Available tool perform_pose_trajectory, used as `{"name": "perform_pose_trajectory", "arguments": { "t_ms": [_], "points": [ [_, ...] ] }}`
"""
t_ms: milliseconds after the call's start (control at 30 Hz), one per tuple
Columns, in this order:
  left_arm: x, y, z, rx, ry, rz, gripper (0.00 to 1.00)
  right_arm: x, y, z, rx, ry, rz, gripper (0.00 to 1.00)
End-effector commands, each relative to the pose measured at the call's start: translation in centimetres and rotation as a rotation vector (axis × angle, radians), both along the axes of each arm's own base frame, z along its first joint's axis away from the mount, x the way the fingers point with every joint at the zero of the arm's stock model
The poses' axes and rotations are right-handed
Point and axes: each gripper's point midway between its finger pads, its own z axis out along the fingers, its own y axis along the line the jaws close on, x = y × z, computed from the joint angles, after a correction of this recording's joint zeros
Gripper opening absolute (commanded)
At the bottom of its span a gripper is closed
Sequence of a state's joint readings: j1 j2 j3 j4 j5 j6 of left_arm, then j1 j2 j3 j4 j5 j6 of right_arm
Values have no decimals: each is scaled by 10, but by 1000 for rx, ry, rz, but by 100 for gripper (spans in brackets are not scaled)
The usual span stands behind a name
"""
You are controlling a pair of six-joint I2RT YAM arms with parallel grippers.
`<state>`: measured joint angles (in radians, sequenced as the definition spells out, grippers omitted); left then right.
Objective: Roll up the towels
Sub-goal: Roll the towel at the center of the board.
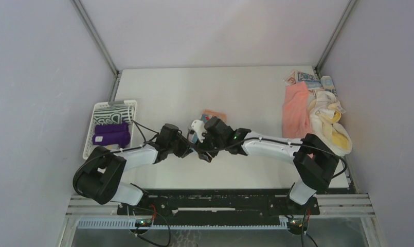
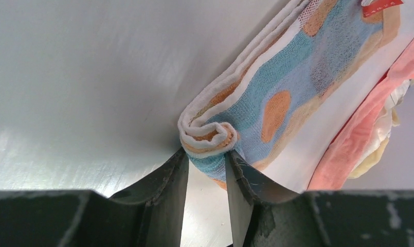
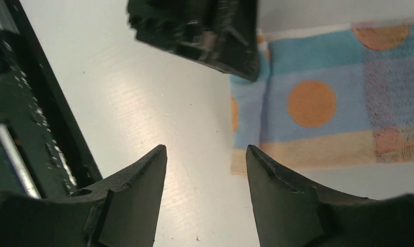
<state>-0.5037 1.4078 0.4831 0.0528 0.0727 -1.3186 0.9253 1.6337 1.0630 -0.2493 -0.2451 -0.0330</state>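
Lying mid-table, the light-blue towel with orange patches [image 2: 297,77] has its near end curled into a small roll, and the left gripper [image 2: 207,154] is part open right at that roll. The right gripper [image 3: 205,149] hangs just beside the towel's edge, jaws apart, nothing between them but bare table [image 1: 194,92]. From above, both wrists crowd over the towel and hide most of it. Far right: salmon-pink towel [image 1: 296,110], cream-yellow towel [image 1: 330,121] and blue-printed towel [image 1: 310,78] piled together. Far left, the white basket [image 1: 91,139] holds purple rolls [image 1: 111,135] and a striped towel [image 1: 112,110].
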Motion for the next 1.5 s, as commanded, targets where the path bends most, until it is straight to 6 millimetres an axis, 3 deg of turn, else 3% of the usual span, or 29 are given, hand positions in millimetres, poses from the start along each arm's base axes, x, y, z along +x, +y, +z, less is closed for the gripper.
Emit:
{"name": "perform_pose_trajectory", "arguments": {
  "t_ms": [0,533,767,1033,1233,1467],
  "points": [
    [-24,16,-30,112,105,-46,39,11,-1,-4,-111,-295,71,58],
    [-25,10,-33,104,126,-73,40,17,-2,-51,-287,-460,151,53],
    [-28,13,-34,97,134,-62,40,29,-13,-71,-339,-444,143,52],
    [-23,23,-34,68,143,-24,41,27,-25,-93,-381,-373,169,46],
    [-18,23,-32,65,139,-28,41,9,-21,-98,-334,-208,205,29],
    [-15,29,-25,90,113,-21,43,-17,2,-81,-113,225,168,9]
  ]
}}
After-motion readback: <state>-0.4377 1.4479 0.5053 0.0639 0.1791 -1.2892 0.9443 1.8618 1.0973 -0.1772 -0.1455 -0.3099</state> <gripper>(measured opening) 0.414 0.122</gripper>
